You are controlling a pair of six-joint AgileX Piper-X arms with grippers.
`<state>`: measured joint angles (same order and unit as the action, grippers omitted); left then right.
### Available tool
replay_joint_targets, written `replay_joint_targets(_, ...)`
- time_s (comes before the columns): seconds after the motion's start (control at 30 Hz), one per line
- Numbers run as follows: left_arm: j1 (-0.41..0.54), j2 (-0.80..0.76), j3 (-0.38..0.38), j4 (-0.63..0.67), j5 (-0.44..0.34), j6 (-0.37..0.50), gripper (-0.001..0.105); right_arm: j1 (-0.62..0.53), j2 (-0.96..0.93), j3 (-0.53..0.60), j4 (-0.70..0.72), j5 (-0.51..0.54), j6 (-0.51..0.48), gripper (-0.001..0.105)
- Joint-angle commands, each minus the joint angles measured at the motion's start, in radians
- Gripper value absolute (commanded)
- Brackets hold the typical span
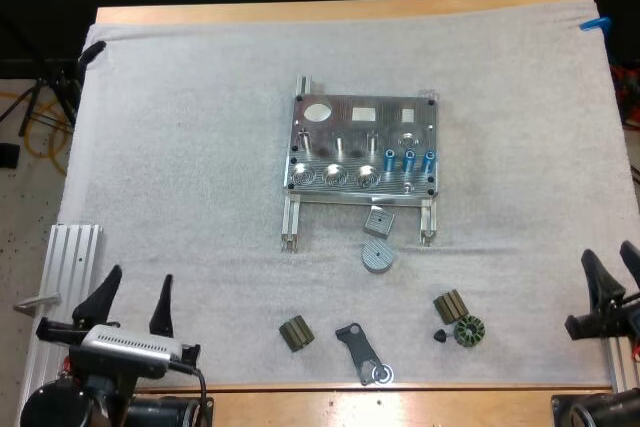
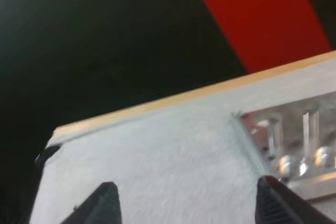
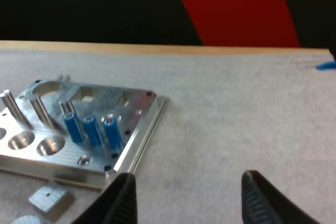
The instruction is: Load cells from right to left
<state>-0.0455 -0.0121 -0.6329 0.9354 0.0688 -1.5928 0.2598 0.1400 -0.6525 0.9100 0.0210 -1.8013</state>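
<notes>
My left gripper [image 1: 140,285] and right gripper [image 1: 610,265] both hang released at the near edge of the mat [image 1: 200,147], jaws apart, clear of everything. Ahead of the right gripper and to its left, three blue cells [image 1: 409,159] stand upright by the closest right corner of the metal fixture [image 1: 345,129], seemingly seated in sockets. They look light, stiff, smooth and likely slippery: pinch one squarely across its exposed upper shaft, clear of its neighbours.

left gripper [image 1: 138,282]: 7 o'clock in high view, fingers spread wide, holding nothing, tips pointing 12 | right gripper [image 1: 608,262]: 4 o'clock, fingers spread, holding nothing, tips pointing 12
</notes>
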Motion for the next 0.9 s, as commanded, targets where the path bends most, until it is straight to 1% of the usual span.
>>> replay_joint_targets(0.0, 0.002, -0.107, 0.000, 0.021, -0.045, -0.028, 0.055, -0.004, -0.026, 0.000, 0.014, -0.029, 0.019, 0.046)
replay_joint_targets(0.07, 0.002, -0.148, 0.000, 0.044, -0.069, -0.061, 0.055, -0.004, -0.054, 0.000, 0.014, -0.044, 0.054, 0.046)
replay_joint_targets(0.13, 0.005, -0.131, -0.024, 0.111, -0.077, -0.070, 0.055, -0.004, -0.099, 0.000, 0.033, -0.043, 0.079, 0.046)
replay_joint_targets(0.33, 0.006, -0.134, -0.021, 0.115, -0.079, -0.063, 0.055, -0.004, -0.183, 0.039, 0.119, -0.021, 0.079, 0.046)
replay_joint_targets(0.57, 0.006, -0.134, 0.013, 0.119, -0.074, -0.056, 0.055, -0.004, -0.193, 0.111, 0.080, -0.021, 0.079, 0.046)
replay_joint_targets(0.7, 0.006, -0.134, 0.029, 0.149, -0.069, -0.054, 0.055, -0.004, -0.193, 0.152, 0.074, -0.021, 0.079, 0.046)
replay_joint_targets(0.87, 0.006, -0.134, 0.060, 0.190, -0.069, -0.054, 0.055, -0.004, -0.193, 0.156, 0.062, -0.021, 0.075, 0.046)
